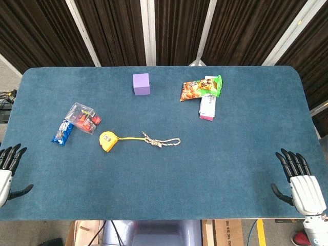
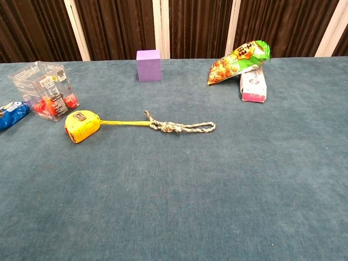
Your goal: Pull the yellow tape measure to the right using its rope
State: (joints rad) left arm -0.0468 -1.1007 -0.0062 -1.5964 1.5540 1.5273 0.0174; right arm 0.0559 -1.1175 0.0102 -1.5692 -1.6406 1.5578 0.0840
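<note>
The yellow tape measure (image 1: 108, 141) lies left of the middle of the blue table (image 1: 205, 179), its tape drawn out a little to the right and tied to a knotted rope (image 1: 163, 142) ending in a loop. Nothing touches it. The left hand (image 1: 9, 169) and right hand (image 1: 300, 180) rest at the table's near corners, fingers spread and empty. A purple block (image 1: 141, 84) and a snack bag (image 1: 201, 88) sit further back.

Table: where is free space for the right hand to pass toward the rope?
Bare cloth runs from the right hand to the rope loop. The snack bag and white box crowd the far side; the tape measure and clear box crowd the left.
</note>
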